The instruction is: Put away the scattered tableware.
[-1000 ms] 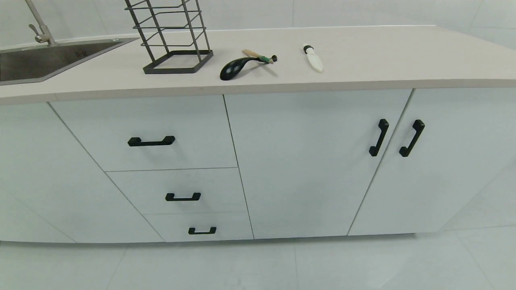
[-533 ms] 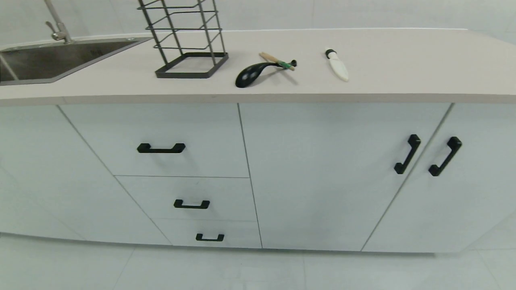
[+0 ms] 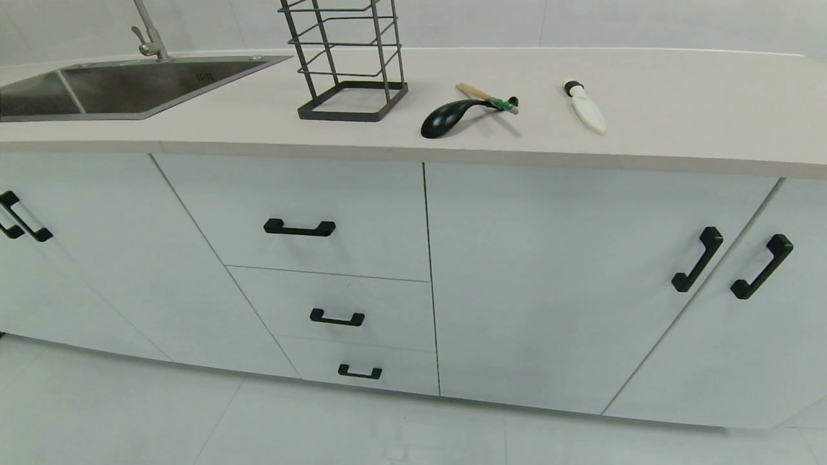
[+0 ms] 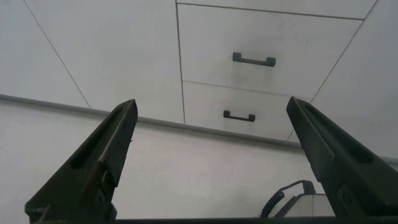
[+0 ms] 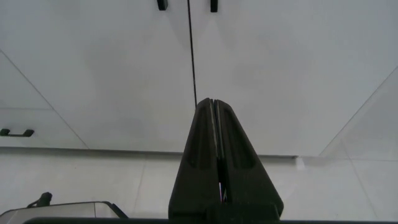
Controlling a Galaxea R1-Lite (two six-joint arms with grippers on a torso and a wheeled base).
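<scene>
On the beige countertop [image 3: 678,110] lie a black spoon [image 3: 452,113], a pair of wooden chopsticks [image 3: 484,97] with a green band resting across its handle, and a white knife [image 3: 585,112] with a black collar. My left gripper [image 4: 211,106] hangs low in front of the cabinet drawers, fingers wide apart and empty. My right gripper [image 5: 213,102] points at the cabinet doors with its fingers pressed together, holding nothing.
A dark wire rack [image 3: 349,58] stands on the counter left of the spoon. A steel sink [image 3: 123,84] with a tap [image 3: 147,32] lies at the far left. Below are three drawers [image 3: 303,226] and cabinet doors with black handles [image 3: 696,258]. Tiled floor [image 3: 258,426] lies in front.
The whole head view has shifted: the counter and cabinets slid to the right and more of the sink came into sight. The tableware keeps its place on the counter.
</scene>
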